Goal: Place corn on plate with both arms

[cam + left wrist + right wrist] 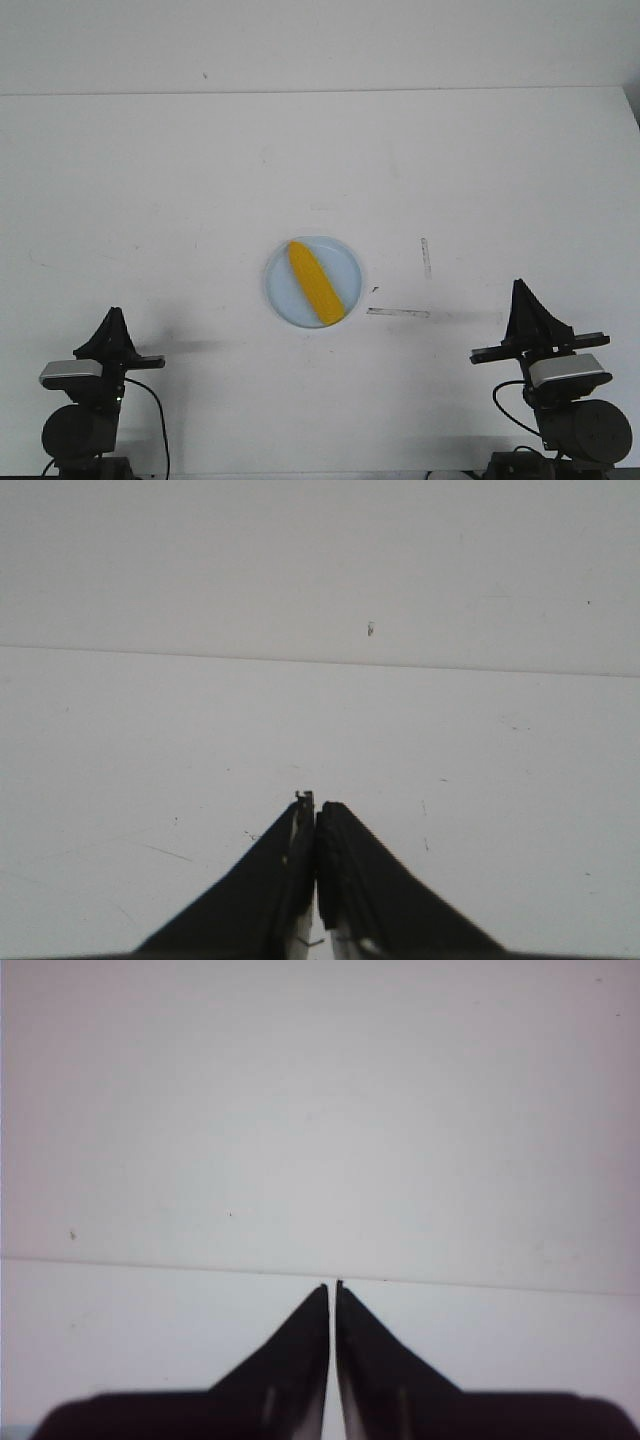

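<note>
- Corn (pixel 316 283): lies diagonally across the plate (pixel 283 297), tapered tip toward the far-left rim, blunt end toward the near-right rim. The whole cob looks to sit inside the rim; no overhang can be made out.
- Plate: on the white table (pixel 200 180), roughly centred between the two arms and well apart from both.
- Left gripper (pixel 113 327): parked at the near-left edge, above its base. In the left wrist view the fingers (pixel 290 870) are pressed together at the tips with nothing between them; only bare table lies ahead.
- Right gripper (pixel 524 301): parked at the near-right edge. In the right wrist view the fingers (pixel 300 1350) are all but closed, a hairline slit between them, empty.
- Tape marks (pixel 398 312) lie on the table just right of the plate; not involved.
- Judgement: placement appears complete, and the step in hand is holding the rest pose.
- To do this well: both arms should stay low and back by their bases and clear of the plate, since a nudge to the shallow rim could roll the cob off.
- If a correction were wanted, the cob is smooth, rounded plastic and likely to roll, so a mid-length pinch across its width would suit better than an end grip.
</note>
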Controlling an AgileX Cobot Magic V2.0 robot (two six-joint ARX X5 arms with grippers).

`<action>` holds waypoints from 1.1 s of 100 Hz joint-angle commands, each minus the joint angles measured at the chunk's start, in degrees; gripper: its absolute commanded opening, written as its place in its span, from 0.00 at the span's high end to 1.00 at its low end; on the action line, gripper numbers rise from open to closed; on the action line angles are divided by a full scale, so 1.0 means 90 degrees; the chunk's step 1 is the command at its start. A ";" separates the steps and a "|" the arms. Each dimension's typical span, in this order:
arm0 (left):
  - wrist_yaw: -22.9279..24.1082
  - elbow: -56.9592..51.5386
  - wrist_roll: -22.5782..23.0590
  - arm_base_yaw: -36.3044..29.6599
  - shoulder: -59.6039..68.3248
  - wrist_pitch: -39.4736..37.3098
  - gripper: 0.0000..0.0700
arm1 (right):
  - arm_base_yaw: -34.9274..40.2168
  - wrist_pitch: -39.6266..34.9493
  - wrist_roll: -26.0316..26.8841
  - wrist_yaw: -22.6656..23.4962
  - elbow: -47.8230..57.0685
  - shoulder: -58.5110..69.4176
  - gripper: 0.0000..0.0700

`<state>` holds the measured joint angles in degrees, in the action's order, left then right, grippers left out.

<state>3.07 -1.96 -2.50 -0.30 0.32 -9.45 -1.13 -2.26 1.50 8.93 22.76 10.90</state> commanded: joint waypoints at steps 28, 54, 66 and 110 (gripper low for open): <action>-0.0007 0.0134 -0.0010 -0.0010 -0.0015 -0.0092 1.00 | 0.0005 0.0080 0.0066 0.0002 0.0005 -0.0007 0.99; -0.0007 0.0131 -0.0010 -0.0010 -0.0015 -0.0095 1.00 | 0.0090 0.0202 0.0058 -0.0061 -0.0464 -0.0457 0.99; -0.0007 0.0134 -0.0010 -0.0010 -0.0015 -0.0095 1.00 | 0.0172 0.0248 0.0061 -0.0362 -0.0984 -0.0865 0.99; -0.0007 0.0131 -0.0007 -0.0010 -0.0015 -0.0097 1.00 | 0.0175 0.1090 0.0061 -0.0505 -0.2446 -0.1202 0.99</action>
<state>3.07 -1.96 -2.50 -0.30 0.30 -9.48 0.38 7.60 1.54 4.25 1.34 0.08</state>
